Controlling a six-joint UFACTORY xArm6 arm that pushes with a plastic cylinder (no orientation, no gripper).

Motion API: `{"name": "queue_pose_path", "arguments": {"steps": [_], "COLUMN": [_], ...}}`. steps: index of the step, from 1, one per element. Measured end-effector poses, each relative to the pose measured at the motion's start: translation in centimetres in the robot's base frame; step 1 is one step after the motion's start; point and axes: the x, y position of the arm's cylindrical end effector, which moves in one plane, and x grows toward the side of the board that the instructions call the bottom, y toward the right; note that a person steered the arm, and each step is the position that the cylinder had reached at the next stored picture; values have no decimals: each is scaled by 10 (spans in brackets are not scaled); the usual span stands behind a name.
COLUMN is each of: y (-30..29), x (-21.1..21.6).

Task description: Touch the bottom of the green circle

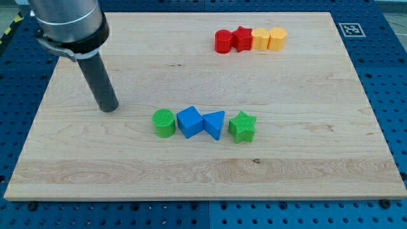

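Resting on the board (76, 159), my tip (109, 108), toward the view's left and a little above the lower row. Carrying no claw at all, just a plain dark rod, so nothing being held.

Sitting down and to the view's right of the tip, apart from it, the green circle (164, 123); not touching it, the tip, and not at its bottom edge either.

Lying in a row across the middle of the board: green circle at the view's left end, then blue cube (189, 121) just beside it, then blue triangle (214, 124) touching the cube, then green star (242, 126) close by at the view's right end.

Sitting near the view's top right, well apart from the tip, a second row packed tight: red circle (223, 41), red star (241, 39), yellow heart (261, 39), yellow block (277, 38), its exact shape hard to tell.

Showing at the board's top right corner, a black-and-white marker (350, 29).
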Motion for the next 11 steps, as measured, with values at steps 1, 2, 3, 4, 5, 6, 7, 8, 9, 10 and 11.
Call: {"name": "queue_pose_path", "arguments": {"steps": [1, 2, 3, 4, 5, 6, 7, 8, 9, 10, 11], "y": [0, 0, 0, 1, 3, 11, 41, 75, 109, 124, 124], "x": [2, 14, 15, 28, 34, 42, 64, 76, 76, 76, 76]}}
